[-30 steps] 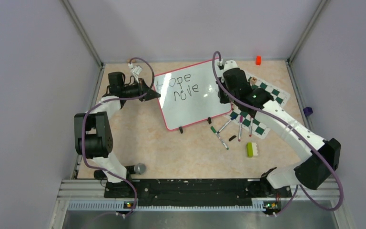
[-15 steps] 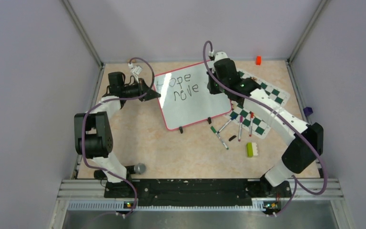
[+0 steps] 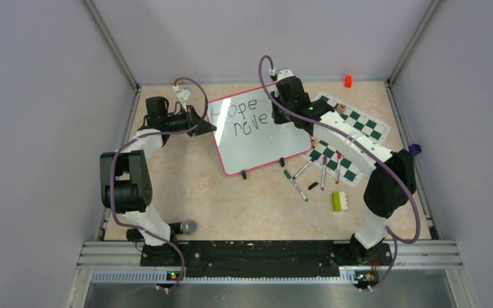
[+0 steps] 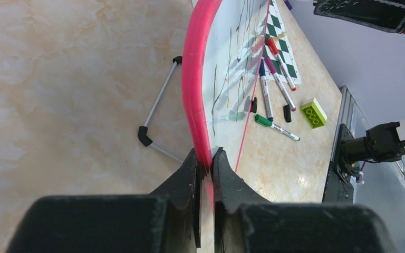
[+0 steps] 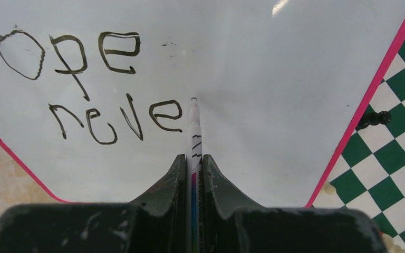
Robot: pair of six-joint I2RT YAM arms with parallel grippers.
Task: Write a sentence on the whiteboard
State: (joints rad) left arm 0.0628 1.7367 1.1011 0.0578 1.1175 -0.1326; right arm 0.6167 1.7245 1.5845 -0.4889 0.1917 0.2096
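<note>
whiteboard (image 3: 257, 144): glossy white, thin pink rim, rounded corners; far centre of beige marbled table (image 3: 186, 186).
sentence (image 5: 87, 95): thin dark handwriting, "hope" over "neve".
left gripper (image 4: 204, 155): black jaws pinching board's left rim.
right gripper (image 5: 192, 161): jaws clamped on white marker (image 5: 193, 121), tip just right of last "e".
</note>
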